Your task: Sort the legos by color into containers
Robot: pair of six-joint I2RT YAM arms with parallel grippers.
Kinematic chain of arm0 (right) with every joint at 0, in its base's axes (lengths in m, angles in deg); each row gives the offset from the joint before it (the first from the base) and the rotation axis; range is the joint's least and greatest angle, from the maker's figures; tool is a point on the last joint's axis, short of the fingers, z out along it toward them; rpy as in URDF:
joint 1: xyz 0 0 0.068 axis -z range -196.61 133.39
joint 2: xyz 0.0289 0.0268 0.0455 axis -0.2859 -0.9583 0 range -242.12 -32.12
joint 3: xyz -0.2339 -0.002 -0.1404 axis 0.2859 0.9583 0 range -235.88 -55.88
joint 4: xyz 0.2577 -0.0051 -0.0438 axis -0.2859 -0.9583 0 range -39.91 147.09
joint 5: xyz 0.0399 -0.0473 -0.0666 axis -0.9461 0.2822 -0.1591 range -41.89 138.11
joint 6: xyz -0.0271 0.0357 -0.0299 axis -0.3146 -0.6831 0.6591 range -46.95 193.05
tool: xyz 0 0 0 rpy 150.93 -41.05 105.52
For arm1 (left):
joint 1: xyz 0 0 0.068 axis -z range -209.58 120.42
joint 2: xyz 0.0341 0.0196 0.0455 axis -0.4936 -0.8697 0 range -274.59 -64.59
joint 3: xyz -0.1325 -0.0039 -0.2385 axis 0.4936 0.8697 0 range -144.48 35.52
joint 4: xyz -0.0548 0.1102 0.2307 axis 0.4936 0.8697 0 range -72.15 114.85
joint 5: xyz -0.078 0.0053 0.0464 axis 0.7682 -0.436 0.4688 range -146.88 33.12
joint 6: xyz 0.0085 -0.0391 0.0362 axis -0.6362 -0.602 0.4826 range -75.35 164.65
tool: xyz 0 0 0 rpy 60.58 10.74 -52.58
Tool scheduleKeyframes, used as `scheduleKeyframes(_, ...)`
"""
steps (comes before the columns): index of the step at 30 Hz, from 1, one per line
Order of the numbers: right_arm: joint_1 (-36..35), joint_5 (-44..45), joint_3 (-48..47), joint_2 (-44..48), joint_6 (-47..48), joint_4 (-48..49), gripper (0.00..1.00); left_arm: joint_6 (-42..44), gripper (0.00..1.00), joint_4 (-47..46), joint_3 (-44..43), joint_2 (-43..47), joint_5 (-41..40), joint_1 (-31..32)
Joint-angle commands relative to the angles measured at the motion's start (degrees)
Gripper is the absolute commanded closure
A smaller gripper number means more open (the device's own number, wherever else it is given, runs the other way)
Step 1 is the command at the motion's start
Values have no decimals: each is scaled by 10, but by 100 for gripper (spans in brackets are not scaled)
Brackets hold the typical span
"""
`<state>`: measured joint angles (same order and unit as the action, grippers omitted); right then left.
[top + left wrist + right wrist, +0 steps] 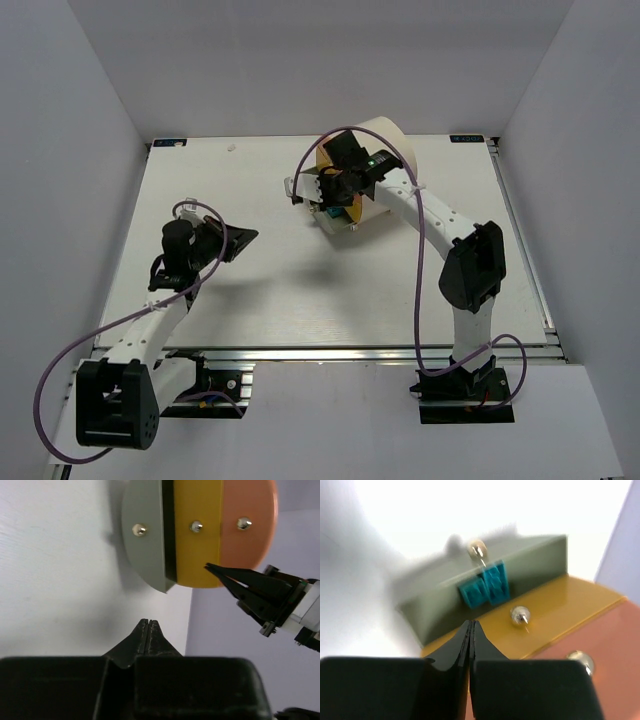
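Note:
The container is a cream-white drum (pixel 385 140) lying on its side at the back of the table. Its end face (pixel 197 535) shows a grey-green, a yellow and an orange section, each with a brass knob. Two teal-blue legos (pixel 484 586) lie inside the open grey-green drawer (pixel 530 565), just behind its knob; a teal spot (pixel 330 212) also shows from above. My right gripper (pixel 471 623) is shut and empty, its tip over the yellow section (pixel 555 605), a little short of the teal legos. My left gripper (pixel 149 621) is shut and empty above bare table, well left of the drum (pixel 253 235).
White walls close in the table on the left, back and right. The right arm (pixel 440 225) reaches from the near right edge across to the drum's face. Its shut fingers (pixel 235 580) cross the left wrist view on the right. A small white speck (pixel 232 148) lies near the back edge.

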<state>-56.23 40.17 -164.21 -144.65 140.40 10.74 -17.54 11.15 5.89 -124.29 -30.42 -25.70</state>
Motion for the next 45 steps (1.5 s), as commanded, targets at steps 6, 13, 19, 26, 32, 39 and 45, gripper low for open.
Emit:
scheduleKeyframes(6,-9,-214,10,0,-101,-9,100,-3,100,-33,57,98,36,-4)
scheduleKeyframes(13,-27,-84,-54,-101,-122,-30,100,-6,100,-3,77,145,33,-4)
scheduleKeyframes(19,-42,66,-43,-132,-50,-33,100,-6,100,-2,94,161,31,-9)
scheduleKeyframes(26,-53,232,-18,-133,8,2,100,3,100,0,86,157,31,-9)
scheduleKeyframes(32,-51,326,0,-151,43,28,100,1,100,-9,94,157,36,-9)
scheduleKeyframes(39,-49,375,-3,-168,57,30,100,6,90,7,91,166,30,-9)
scheduleKeyframes(45,-54,293,-45,-162,26,-39,100,8,61,15,91,171,26,-9)
